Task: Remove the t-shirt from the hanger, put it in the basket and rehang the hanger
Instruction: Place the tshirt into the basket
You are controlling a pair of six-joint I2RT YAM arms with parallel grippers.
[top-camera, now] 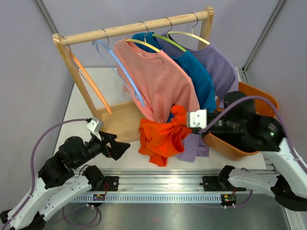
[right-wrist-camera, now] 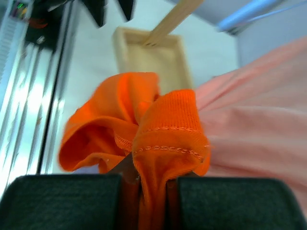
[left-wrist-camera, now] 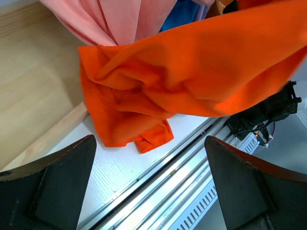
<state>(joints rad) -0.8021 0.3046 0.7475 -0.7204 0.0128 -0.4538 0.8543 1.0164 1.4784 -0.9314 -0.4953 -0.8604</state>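
The orange t-shirt [top-camera: 160, 139] is bunched up and droops onto the white table front, below the rack. My right gripper [top-camera: 184, 125] is shut on a fold of its ribbed hem; in the right wrist view the orange t-shirt [right-wrist-camera: 144, 120] bulges out between the pressed jaws of that gripper [right-wrist-camera: 152, 201]. An orange hanger [top-camera: 91, 86] hangs bare at the rail's left end. My left gripper [top-camera: 123, 148] stands open with nothing in it, just left of the shirt. In the left wrist view the t-shirt [left-wrist-camera: 192, 81] lies beyond the open gripper [left-wrist-camera: 151, 191].
A wooden rack rail [top-camera: 134, 26] carries a bare blue hanger [top-camera: 122, 72] and pink [top-camera: 160, 81], blue [top-camera: 199, 79] and purple [top-camera: 220, 67] shirts on hangers. The rack's wooden base tray [top-camera: 120, 120] sits on the table. An orange basket [top-camera: 263, 97] stands at the right.
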